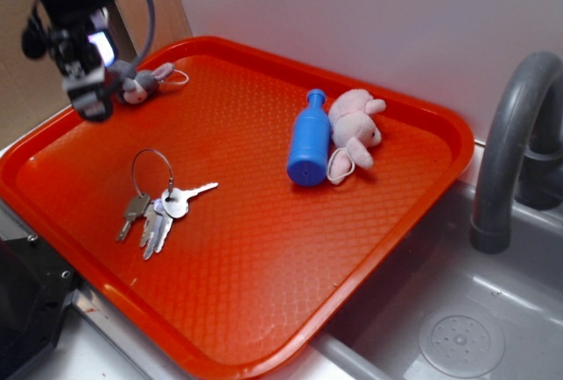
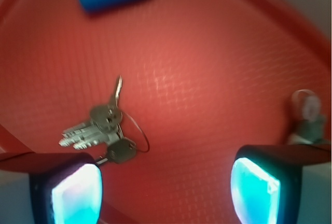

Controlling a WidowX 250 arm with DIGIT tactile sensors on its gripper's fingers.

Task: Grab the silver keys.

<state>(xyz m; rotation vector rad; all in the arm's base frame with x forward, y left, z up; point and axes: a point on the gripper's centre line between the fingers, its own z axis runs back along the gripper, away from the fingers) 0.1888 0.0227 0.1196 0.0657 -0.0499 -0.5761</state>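
Exterior view: the silver keys (image 1: 163, 208) lie flat on the red tray (image 1: 264, 310), near its front-left part. I judge them light, rigid, slippery and loosely jointed, so the clustered heads at the ring are my preferred hold. My tool (image 1: 91, 90) hovers far-left, beside a grey plush (image 1: 141, 81).

Wrist view: tool (image 2: 166, 182) spread wide, empty, touching nothing; keys (image 2: 98, 130) lie nearer one finger.

The silver keys (image 1: 163, 208) (image 2: 101, 130): about four flat grey metal keys on a thin round wire ring, lying flat and fanned out on the tray's front-left area, untouched.
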